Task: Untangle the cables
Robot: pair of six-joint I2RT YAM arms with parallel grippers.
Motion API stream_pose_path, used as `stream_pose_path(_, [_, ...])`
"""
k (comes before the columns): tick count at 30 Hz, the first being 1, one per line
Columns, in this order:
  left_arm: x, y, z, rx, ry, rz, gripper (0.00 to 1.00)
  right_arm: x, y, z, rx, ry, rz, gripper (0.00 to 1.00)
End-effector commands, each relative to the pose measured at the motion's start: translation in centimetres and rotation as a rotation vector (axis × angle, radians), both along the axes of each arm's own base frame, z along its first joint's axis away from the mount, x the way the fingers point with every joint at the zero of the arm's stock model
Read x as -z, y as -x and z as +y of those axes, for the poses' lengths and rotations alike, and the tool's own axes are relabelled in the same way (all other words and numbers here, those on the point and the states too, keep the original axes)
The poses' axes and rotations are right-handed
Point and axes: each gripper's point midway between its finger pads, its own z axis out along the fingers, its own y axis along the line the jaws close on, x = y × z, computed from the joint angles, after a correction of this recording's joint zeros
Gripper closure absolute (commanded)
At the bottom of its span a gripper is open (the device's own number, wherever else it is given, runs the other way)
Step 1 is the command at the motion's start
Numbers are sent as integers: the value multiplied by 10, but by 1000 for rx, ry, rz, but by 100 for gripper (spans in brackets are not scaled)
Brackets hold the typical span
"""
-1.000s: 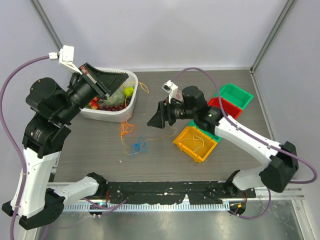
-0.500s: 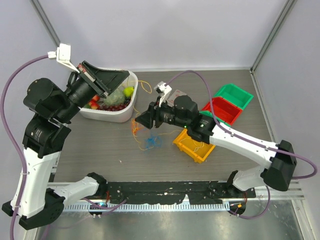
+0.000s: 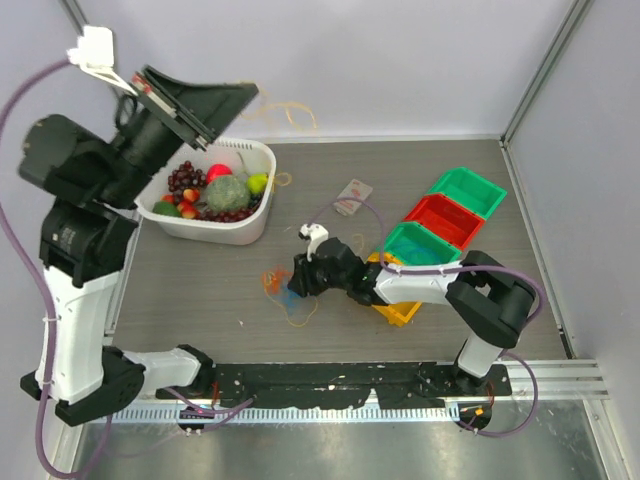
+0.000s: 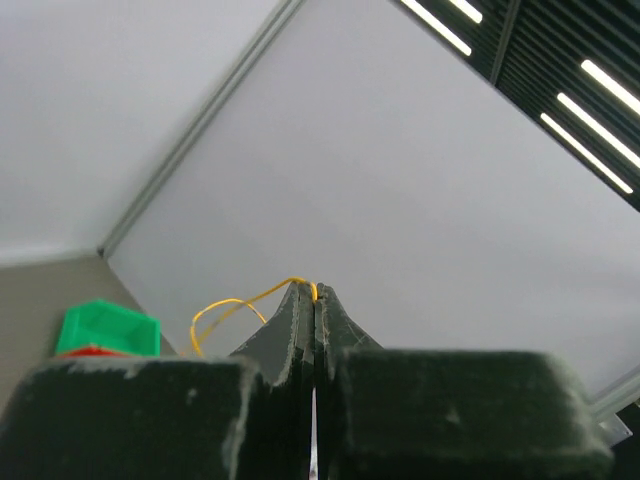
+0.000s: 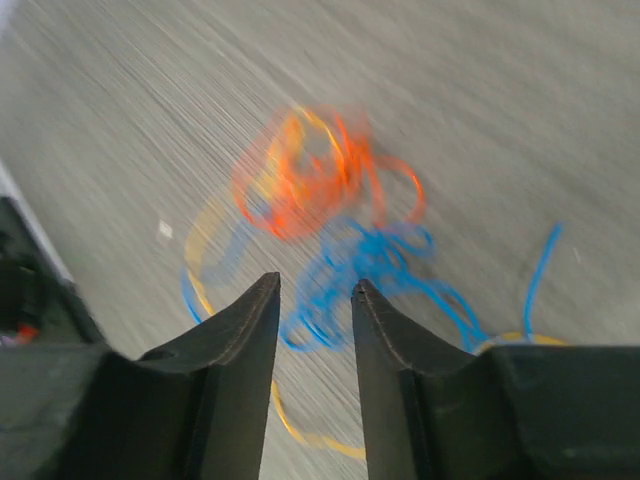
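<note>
- The left gripper point(image 3: 243, 95) has swung high above the fruit basket point(image 3: 220, 232), its fingers pressed together on a yellow cable point(image 4: 228, 306).
- The right gripper point(image 5: 314, 292) has dropped over the orange-and-blue tangle point(image 5: 330, 215) on the table, its fingers apart and opening, so that knot probably comes next.

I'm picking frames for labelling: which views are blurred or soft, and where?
Right wrist view: thin orange and blue wires and grey tabletop smear with motion; right claw sharp. Left wrist view: dark base of left claw soft, thin yellow wire at its tip crisp. Top view: sharp, evenly lit.
</note>
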Motion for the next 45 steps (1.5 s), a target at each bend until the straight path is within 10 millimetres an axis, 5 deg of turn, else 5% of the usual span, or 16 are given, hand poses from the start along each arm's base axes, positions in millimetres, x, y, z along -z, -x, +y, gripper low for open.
stream_pose_path(1, [-73, 43, 32, -70, 28, -230, 100, 11, -5, -17, 40, 18, -46, 56])
stream_pose_path(4, [-87, 46, 40, -109, 33, -279, 100, 26, -7, -32, 50, 60, -23, 52])
stream_pose_path(9, [-71, 34, 34, -101, 41, -220, 100, -15, -8, -42, 42, 108, -64, 42])
stream_pose_path(14, [-13, 8, 25, -116, -11, -64, 100, -95, 4, -61, 9, 108, -93, 30])
stream_pose_path(25, [114, -5, -1, -8, -139, 255, 100, -196, 35, -116, 5, -2, -160, 29])
stream_pose_path(30, [159, -2, -11, 52, -201, 401, 100, -253, 19, -136, 64, -51, -253, 24])
stream_pose_path(32, [181, -2, -16, 86, -244, 482, 100, -282, 15, -131, 18, -92, -279, 22])
stream_pose_path(37, [212, 3, -27, 166, -303, 604, 100, -303, 13, -107, -116, -124, -308, 21])
stream_pose_path(45, [198, 10, -46, 301, -228, 556, 100, -294, 43, -67, -400, -264, -240, 26])
